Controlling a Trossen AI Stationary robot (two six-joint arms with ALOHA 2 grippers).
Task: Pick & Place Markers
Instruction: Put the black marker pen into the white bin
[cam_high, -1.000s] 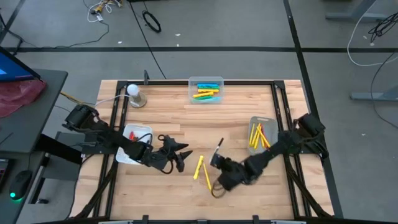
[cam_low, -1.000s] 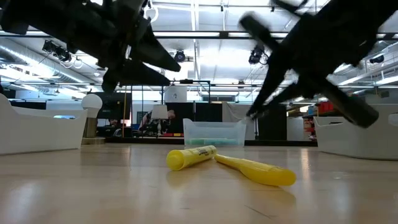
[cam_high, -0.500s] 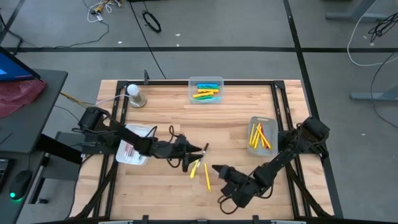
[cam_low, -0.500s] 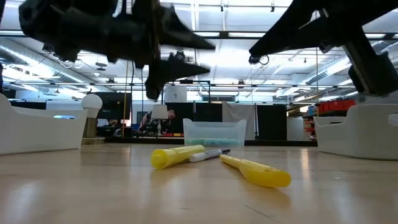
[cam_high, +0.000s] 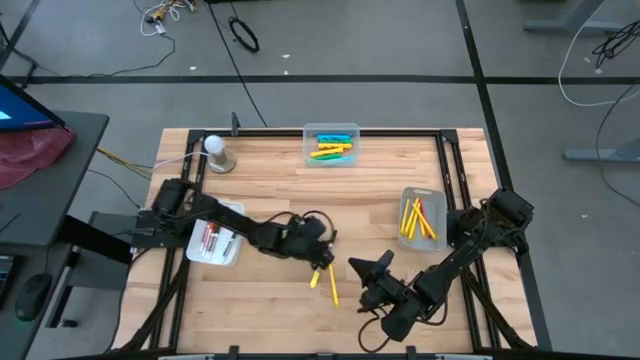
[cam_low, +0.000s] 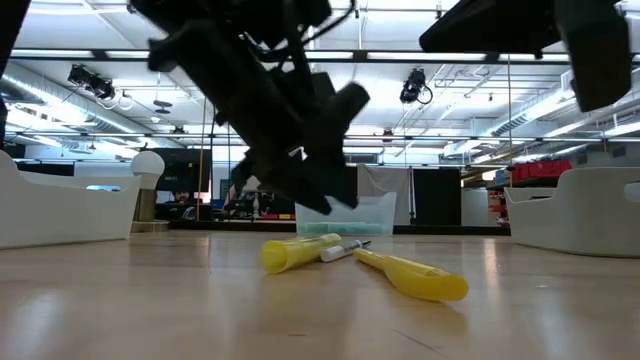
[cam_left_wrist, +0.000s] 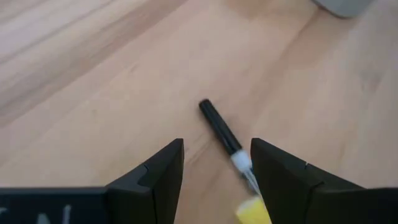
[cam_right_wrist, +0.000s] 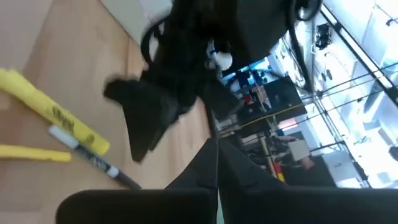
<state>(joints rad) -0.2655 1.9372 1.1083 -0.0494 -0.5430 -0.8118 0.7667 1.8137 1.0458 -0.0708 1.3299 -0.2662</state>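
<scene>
Fingers spread, your left gripper (cam_high: 322, 252) hangs low over the middle of the wooden table (cam_high: 270, 180), its two dark pads (cam_left_wrist: 155, 177) set to either side of a thin white marker with a black cap (cam_left_wrist: 222, 133) that lies flat on the wood. Nothing is clamped between them. In the low view that same gripper (cam_low: 335, 190) slants down from above, ending just over the cluster of markers on the boards.

Touching the thin marker's white end is a chunky yellow marker (cam_low: 299, 250), and just beside both lies a slim yellow marker (cam_low: 412, 274), angled away toward the near edge; from above the yellow pair (cam_high: 324, 279) shows just below the gripper.

Your right gripper (cam_high: 372, 268) sits nearer the front edge of the table, fingers pressed together and holding nothing, pointing back toward the left arm.

Farther out, a white tray (cam_high: 214, 244) at the left side holds white markers with red caps. A grey tray (cam_high: 421, 194) at the right side carries slim yellow and red markers. At the far edge a clear bin (cam_high: 331, 131) contains blue, green, yellow and orange markers. A small lamp with a round white head (cam_high: 216, 150) stands at the far left corner.
</scene>
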